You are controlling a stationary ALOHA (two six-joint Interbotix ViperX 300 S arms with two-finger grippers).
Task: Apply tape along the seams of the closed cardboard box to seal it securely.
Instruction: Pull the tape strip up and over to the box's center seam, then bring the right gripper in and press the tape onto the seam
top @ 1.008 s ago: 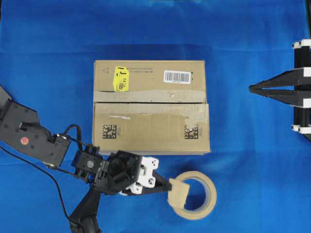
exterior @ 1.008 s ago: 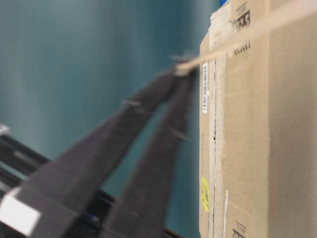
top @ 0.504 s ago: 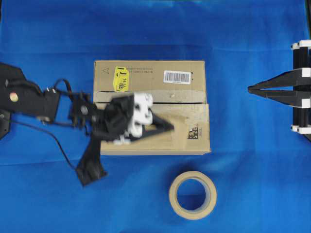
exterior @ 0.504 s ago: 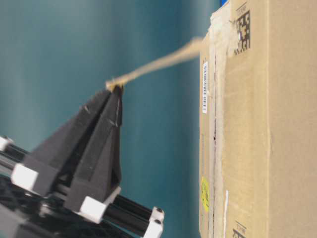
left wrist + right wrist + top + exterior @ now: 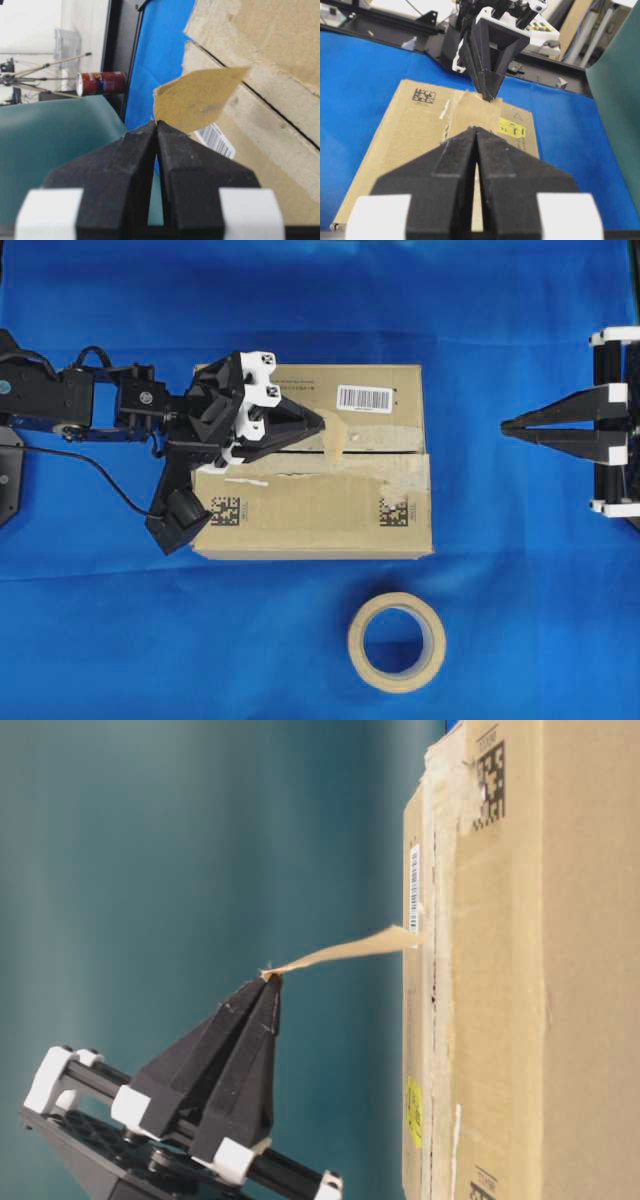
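Observation:
The brown cardboard box (image 5: 310, 510) lies in the middle of the blue cloth, with a yellow sticker (image 5: 248, 402) and a white barcode label (image 5: 364, 398) on top. Its seam (image 5: 370, 452) is a dark slit between pale torn strips. My left gripper (image 5: 322, 425) hovers over the box's top left part, shut on a corner of the tan tape (image 5: 335, 433). The tape (image 5: 350, 948) stretches from the fingertips (image 5: 270, 977) down to the box top (image 5: 500, 1020), its free end touching near the seam (image 5: 280, 117). My right gripper (image 5: 505, 426) is shut and empty, off the box's right side.
The beige tape roll (image 5: 397, 641) lies flat on the cloth in front of the box. Blue cloth (image 5: 520, 620) surrounds the box on all sides. A red can (image 5: 102, 83) stands beyond the table edge in the left wrist view.
My left gripper has carried the tape piece from beside the roll, up across the box, to the seam area. The right gripper has barely moved.

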